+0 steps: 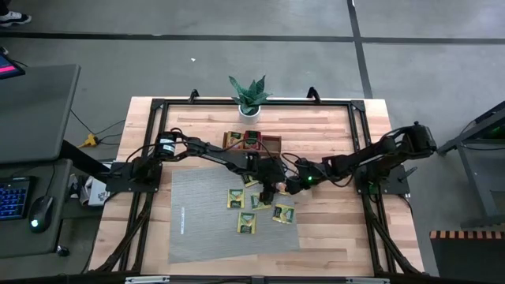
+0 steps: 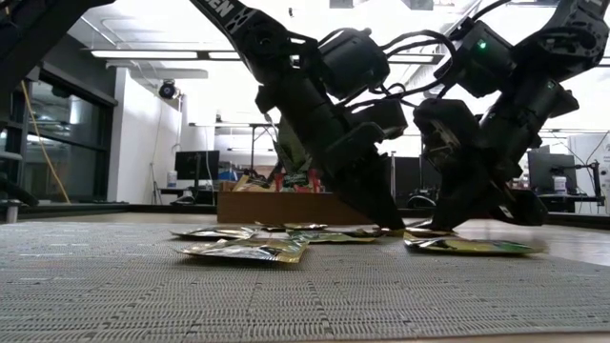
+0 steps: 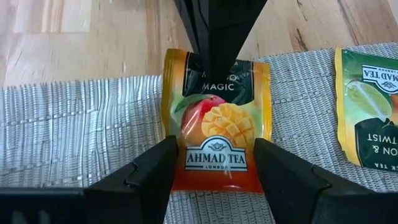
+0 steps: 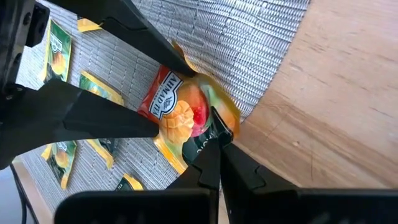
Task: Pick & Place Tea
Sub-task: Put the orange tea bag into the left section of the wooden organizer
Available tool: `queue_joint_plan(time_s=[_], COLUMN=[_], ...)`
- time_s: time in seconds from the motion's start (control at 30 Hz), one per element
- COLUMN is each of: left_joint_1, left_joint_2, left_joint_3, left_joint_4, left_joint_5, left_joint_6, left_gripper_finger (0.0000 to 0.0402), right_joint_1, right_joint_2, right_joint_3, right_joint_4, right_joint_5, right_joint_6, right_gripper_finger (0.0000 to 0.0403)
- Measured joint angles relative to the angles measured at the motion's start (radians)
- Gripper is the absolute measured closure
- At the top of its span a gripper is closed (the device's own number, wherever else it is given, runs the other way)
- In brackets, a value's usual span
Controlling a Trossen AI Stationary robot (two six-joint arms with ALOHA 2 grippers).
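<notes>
A red-and-orange mango tea sachet (image 3: 217,124) lies at the far right corner of the grey ribbed mat (image 1: 205,229). It also shows in the right wrist view (image 4: 180,112). My right gripper (image 4: 217,142) is shut on its dark end. My left gripper (image 3: 214,158) is open and low over the mat, one finger along each side edge of the same sachet. In the high view the left gripper (image 1: 268,188) and the right gripper (image 1: 286,188) meet tip to tip. Several yellow-green sachets (image 1: 247,223) lie flat on the mat. My right gripper pinches the middle of the sachet's dark far end (image 3: 214,78) between its two shut fingers (image 3: 214,37). The fingers slant down from the table's right side. The sachet looks bowed, and its other end lies on the mat. My left gripper's fingers (image 3: 158,168) stand close against the sachet's two side edges; I cannot tell whether they touch it.
The brown wooden tray (image 1: 278,139) stands just beyond the mat's far edge, with a potted plant (image 1: 249,96) behind it. A green sachet (image 3: 370,106) lies close beside the mango one. Bare wooden table (image 1: 339,229) lies to the mat's right.
</notes>
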State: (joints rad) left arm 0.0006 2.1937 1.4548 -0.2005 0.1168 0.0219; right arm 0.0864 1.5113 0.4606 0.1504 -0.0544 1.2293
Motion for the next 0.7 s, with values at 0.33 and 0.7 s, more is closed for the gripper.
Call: queue_joint_plan(time_s=[0.33,0.7], left_joint_1=[-0.001,0.000], left_joint_2=[0.000,-0.001], left_joint_3=[0.000,-0.002], left_joint_4=[-0.015,-0.035], left_joint_5=[-0.054,-0.062], left_joint_6=[-0.024,-0.053], left_gripper_finger=[0.0188,0.0188], right_joint_1=[-0.008,-0.009], right_joint_2=[-0.134,-0.307], right_joint_3=[-0.002,-0.002], right_joint_4=[-0.178,-0.306], right_joint_5=[0.042,0.109], right_joint_6=[-0.018,-0.049], right_gripper_finger=[0.0402,0.0402])
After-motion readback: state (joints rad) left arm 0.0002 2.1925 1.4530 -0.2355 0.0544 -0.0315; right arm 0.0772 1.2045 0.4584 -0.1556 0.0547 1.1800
